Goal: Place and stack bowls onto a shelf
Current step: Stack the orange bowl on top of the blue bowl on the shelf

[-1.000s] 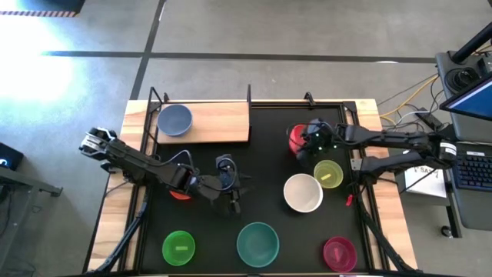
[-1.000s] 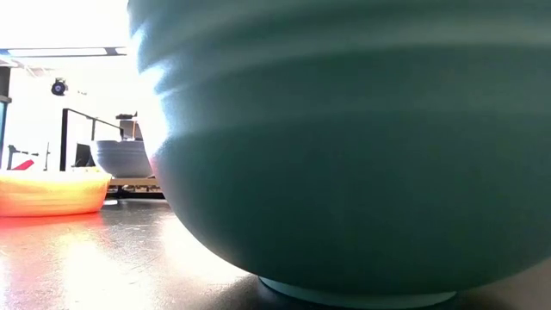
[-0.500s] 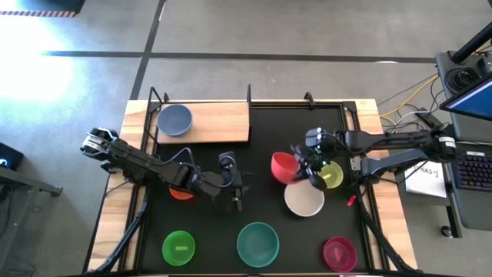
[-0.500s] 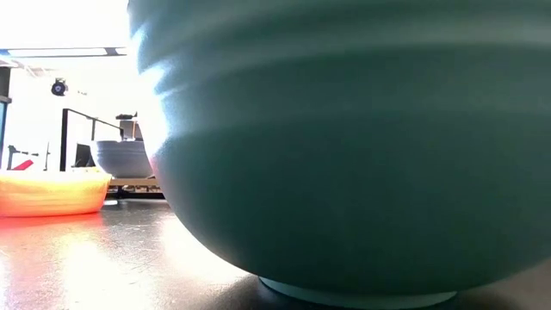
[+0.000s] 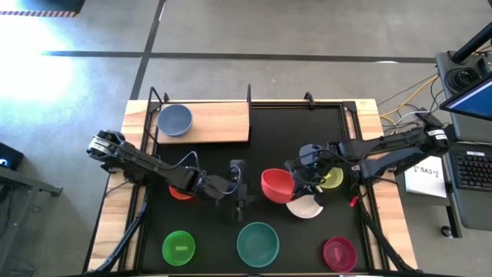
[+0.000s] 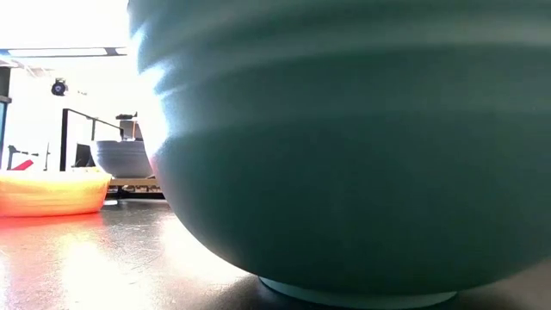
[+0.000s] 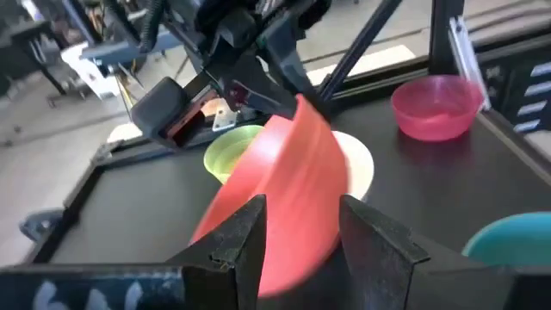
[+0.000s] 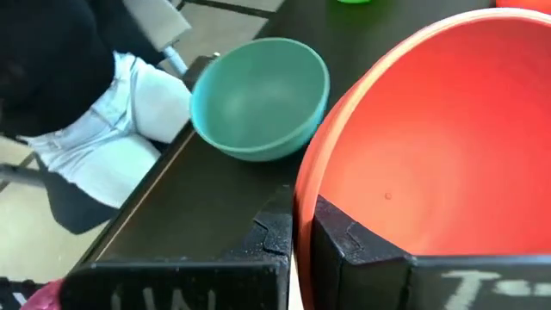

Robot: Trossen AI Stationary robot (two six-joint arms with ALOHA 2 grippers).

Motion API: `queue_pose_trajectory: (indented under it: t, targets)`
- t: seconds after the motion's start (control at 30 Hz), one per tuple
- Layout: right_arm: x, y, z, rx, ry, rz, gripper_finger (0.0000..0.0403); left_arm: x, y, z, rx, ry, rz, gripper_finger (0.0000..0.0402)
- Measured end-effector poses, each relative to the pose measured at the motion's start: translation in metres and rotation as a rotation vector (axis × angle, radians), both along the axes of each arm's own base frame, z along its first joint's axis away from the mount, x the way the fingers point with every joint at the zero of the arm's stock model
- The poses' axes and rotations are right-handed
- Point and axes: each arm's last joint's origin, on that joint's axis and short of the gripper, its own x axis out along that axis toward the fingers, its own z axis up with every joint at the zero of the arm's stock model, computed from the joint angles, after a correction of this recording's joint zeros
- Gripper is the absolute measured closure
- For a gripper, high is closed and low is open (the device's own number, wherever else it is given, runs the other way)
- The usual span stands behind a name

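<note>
My right pincer (image 5: pixel 296 183) pinches the rim of the red bowl (image 5: pixel 277 185), light, stiff, slick plastic hanging tilted just ahead of my open left pincer (image 5: pixel 243 185), which should take the opposite rim.

This looks like a robotics lab or test workshop: a light-wood worktop (image 5: pixel 367 109) covered by a large black mat (image 5: pixel 277 131) stands on a bare grey concrete floor (image 5: pixel 254 38) crossed by dark painted lines. Beyond the right arm's end effector (image 5: pixel 301 178), off the worktop's edge, sit an open laptop with a lit blue screen (image 5: pixel 470 104), a black keyboard (image 5: pixel 469 171), loose cables (image 5: pixel 407 100) and a printed paper sheet (image 5: pixel 425 178).
</note>
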Motion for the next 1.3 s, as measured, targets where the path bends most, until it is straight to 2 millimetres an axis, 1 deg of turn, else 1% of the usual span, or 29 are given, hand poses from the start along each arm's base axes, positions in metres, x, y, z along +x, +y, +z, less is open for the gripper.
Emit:
queue_pose_trajectory:
  t: [0.1,0.23,0.33,0.4,0.67,0.87,1.07,1.2,1.3]
  targets:
    - [0.007,0.008,0.001,-0.014,0.042,0.038,0.0394,0.006,-0.002,-0.004,0.023,-0.027,-0.007,0.0272]
    - [0.014,0.015,0.001,-0.049,0.128,0.091,0.0394,0.007,-0.003,-0.002,0.042,-0.031,-0.040,0.0272]
    - [0.023,0.018,0.005,-0.067,0.138,0.116,0.0394,0.007,-0.006,-0.004,0.018,-0.006,-0.143,0.0272]
    - [0.028,0.018,0.008,-0.082,0.138,0.132,0.0394,0.006,-0.007,-0.005,0.007,0.001,-0.183,0.0272]
    - [0.042,0.022,0.020,-0.126,0.107,0.226,0.0394,0.006,-0.006,-0.008,0.008,0.018,-0.190,0.0272]
    - [0.048,0.025,0.027,-0.119,0.109,0.264,0.0394,0.005,-0.007,-0.009,-0.017,0.029,-0.204,0.0272]
    - [0.048,0.025,0.039,-0.132,0.076,0.285,0.0394,0.006,-0.011,-0.012,-0.098,0.049,-0.323,0.0272]
    - [0.049,0.025,0.043,-0.133,0.066,0.285,0.0394,0.006,-0.009,-0.012,-0.115,0.053,-0.315,0.0273]
    - [0.049,0.025,0.043,-0.135,0.060,0.284,0.0394,0.007,-0.007,-0.013,-0.119,0.057,-0.313,0.0286]
